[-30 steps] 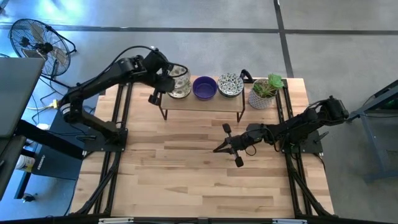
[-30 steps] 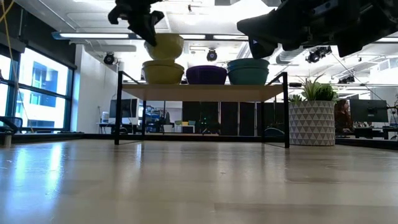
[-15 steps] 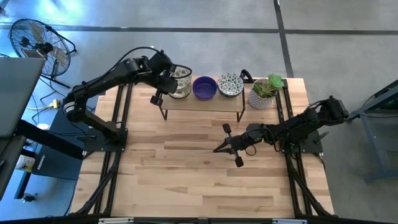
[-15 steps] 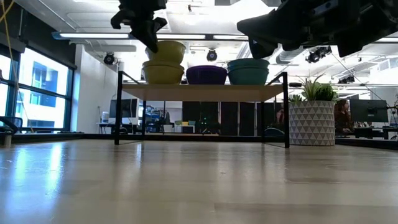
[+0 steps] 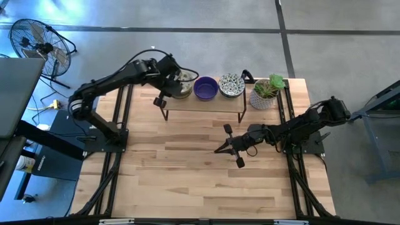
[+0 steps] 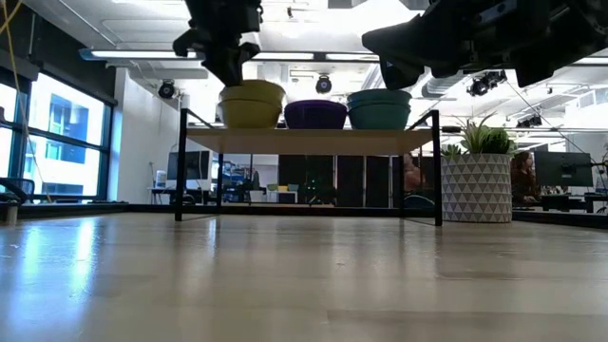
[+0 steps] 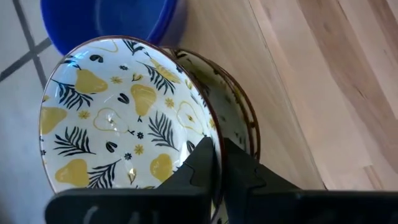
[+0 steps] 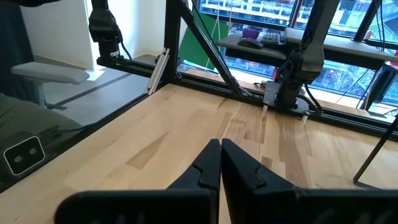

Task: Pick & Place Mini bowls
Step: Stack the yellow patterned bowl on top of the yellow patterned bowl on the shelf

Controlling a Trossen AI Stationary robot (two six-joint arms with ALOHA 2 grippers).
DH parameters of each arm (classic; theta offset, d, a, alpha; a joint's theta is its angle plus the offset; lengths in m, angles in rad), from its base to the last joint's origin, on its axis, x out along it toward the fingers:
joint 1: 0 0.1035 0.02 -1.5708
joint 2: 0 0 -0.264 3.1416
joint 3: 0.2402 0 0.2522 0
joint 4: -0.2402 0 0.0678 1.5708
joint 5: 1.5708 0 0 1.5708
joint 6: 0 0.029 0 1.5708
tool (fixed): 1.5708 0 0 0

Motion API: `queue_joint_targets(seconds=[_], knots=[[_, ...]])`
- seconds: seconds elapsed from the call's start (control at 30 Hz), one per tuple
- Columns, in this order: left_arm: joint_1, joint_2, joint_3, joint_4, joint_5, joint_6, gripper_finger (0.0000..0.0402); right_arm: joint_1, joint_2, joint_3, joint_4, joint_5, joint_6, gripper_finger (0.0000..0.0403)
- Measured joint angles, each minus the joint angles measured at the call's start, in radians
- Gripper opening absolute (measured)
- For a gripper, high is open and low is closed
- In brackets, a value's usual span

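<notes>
The left gripper (image 7: 214,163) has just lowered its pear-patterned bowl (image 7: 121,118) into the matching bowl (image 7: 239,115) on the shelf (image 5: 203,103), jaws still pinching its rim. Release looks next. The right gripper (image 8: 219,163) hovers over the bench (image 5: 200,175), jaws closed on nothing.

potted plant (image 5: 267,91) (table's far right corner) | shelf (image 5: 203,102) | fan (image 5: 36,44) | table (image 5: 187,181)

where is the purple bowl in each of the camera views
High view: the purple bowl sits mid-shelf, between two patterned bowls.
Low view: purple bowl, middle of the three on the shelf.
Left wrist view: its blue-looking rim shows beyond the pear-patterned bowl.
Right wrist view: not in it.
Shared landmark: the pear-patterned bowl next to it, pinched by the left gripper.
</notes>
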Motion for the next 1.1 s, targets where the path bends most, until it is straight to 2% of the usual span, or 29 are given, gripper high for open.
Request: queue_joint_targets(seconds=[0.4,0.77,1.1], knots=[[-0.026,0.011,0.0,0.0,0.005,-0.003,0.0024,0.0,0.0,0.0,-0.001,0.0,0.0,0.0001],[-0.026,0.006,0.0,-0.028,0.013,-0.014,0.0135,0.0,0.0,0.0,-0.001,0.0,0.0,0.0002],[-0.026,-0.027,0.026,-0.039,-0.004,-0.006,0.0147,0.0,0.0,0.0,-0.001,0.0,0.0,0.0001]])
